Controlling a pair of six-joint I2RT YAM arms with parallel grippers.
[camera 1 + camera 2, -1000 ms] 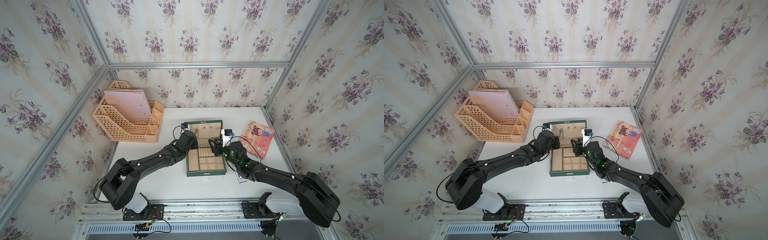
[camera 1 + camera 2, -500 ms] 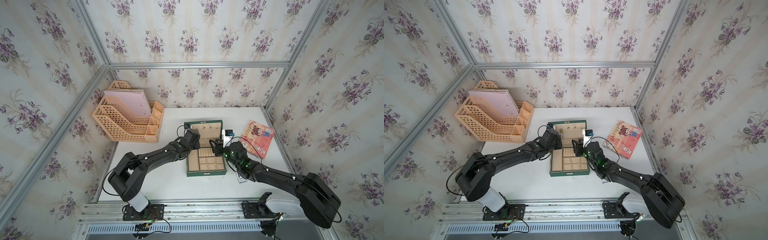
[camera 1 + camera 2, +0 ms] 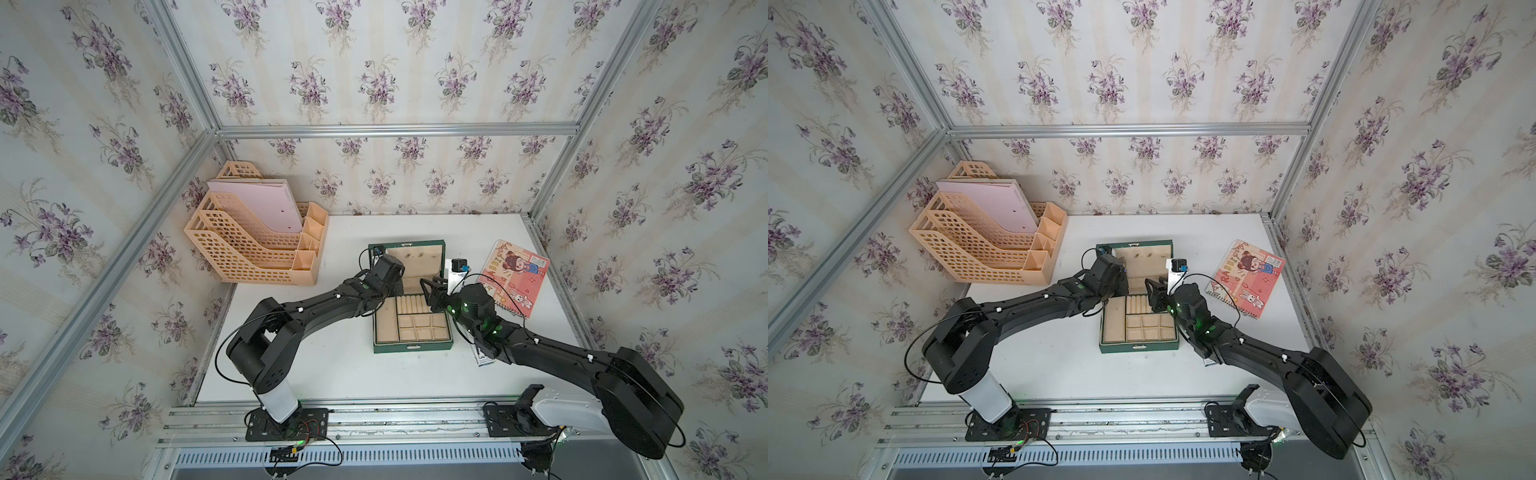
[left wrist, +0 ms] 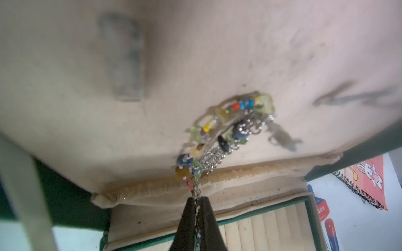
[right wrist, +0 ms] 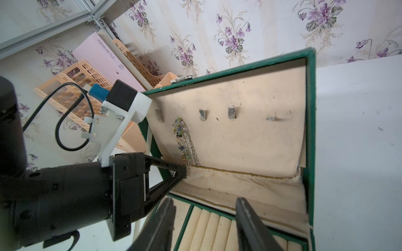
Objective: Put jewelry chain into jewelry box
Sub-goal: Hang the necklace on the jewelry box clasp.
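The left gripper (image 4: 196, 198) is pinched shut on the bottom end of the jewelry chain (image 4: 221, 142). In the last second its arm lifted its elbow and pushed the tip a little closer to the open lid. So the chain now lies flat against the beige lining (image 4: 174, 54) just past the tip. It is inside the jewelry box (image 5: 310, 134) but not let go yet. I think the next thing is to hook it or drop it. The chain is thin and floppy, with shiny silver links and small round beads in red, blue, yellow and green. Its top end sits just below a row of little metal hooks (image 5: 202, 114); I cannot tell if it hangs on one. The lining looks soft and a bit stained, and the box edge is dark green. The right gripper (image 5: 204, 201) has hardly moved. It is half open and holds nothing, above the puffy ring rolls (image 5: 208, 230). Farther off sit a peach file rack (image 3: 257, 249) full of holes and a bunny notebook (image 3: 515, 276).
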